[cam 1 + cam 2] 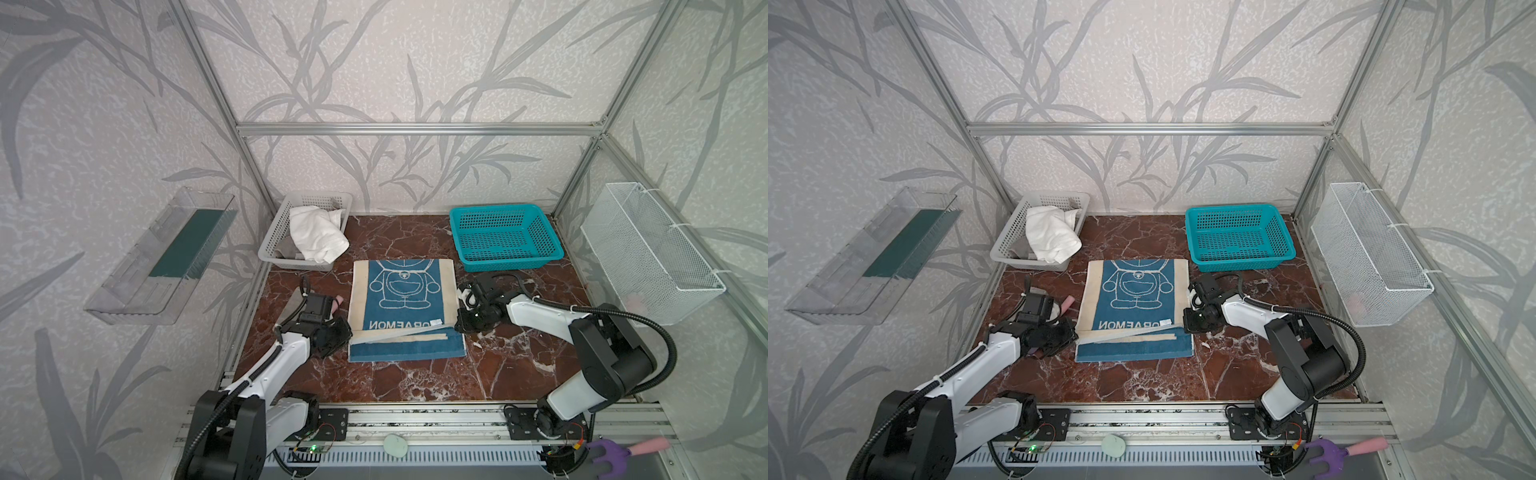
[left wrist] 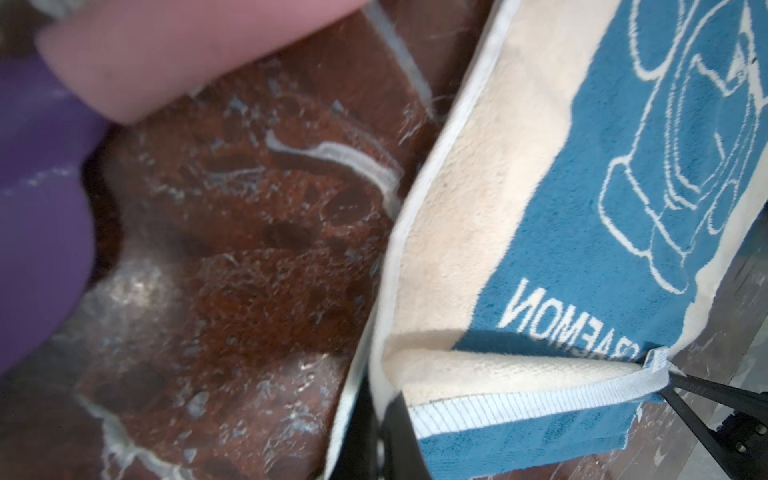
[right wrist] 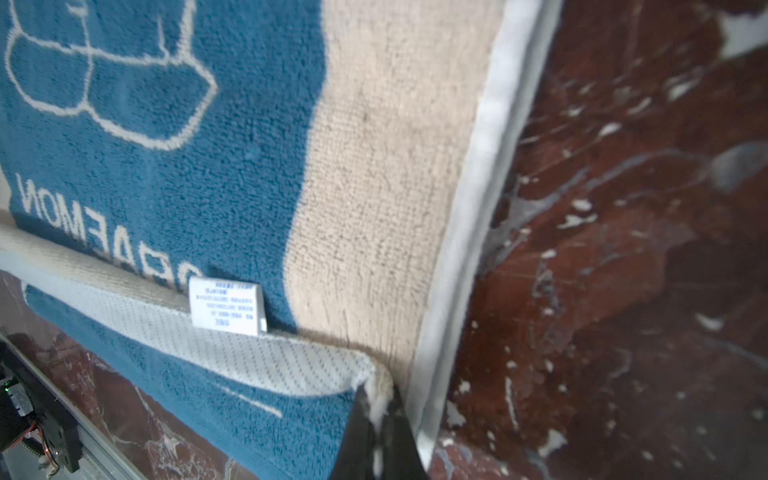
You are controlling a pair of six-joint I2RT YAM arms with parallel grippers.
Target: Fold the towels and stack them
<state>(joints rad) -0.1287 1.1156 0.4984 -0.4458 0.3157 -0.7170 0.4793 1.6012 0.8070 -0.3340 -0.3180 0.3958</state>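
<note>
1. On the marbled counter [image 1: 415, 382], the Doraemon towel [image 1: 401, 299] lies spread between the two arms. The near edge of its top layer is lifted, showing a cream and white strip over the blue lower layer.
2. The left pincer [image 1: 347, 337] is clamped tight on the near left corner of the hem, and the right pincer [image 1: 458, 326] on the near right corner. The right wrist view shows cream terry nipped between its closed fingers [image 3: 361, 419].
3. We judge the cloth light, limp and thick-piled. It will likely sag wherever it is unsupported, yet should not slip from a firm pinch. The woven hem at the corners looks the best hold, with the edge kept taut between the pincers so the flap travels square.
4. The towel's long axis runs from the robot toward the back wall. The figure's head points to the far end, and the lettering sits at the near end, reading reversed.
5. The white towel [image 1: 316, 235] lies crumpled over the grey towel [image 1: 284, 249] in the pale basket [image 1: 272, 232] at the back left. The teal basket [image 1: 511, 259] stands at the back right.
</note>
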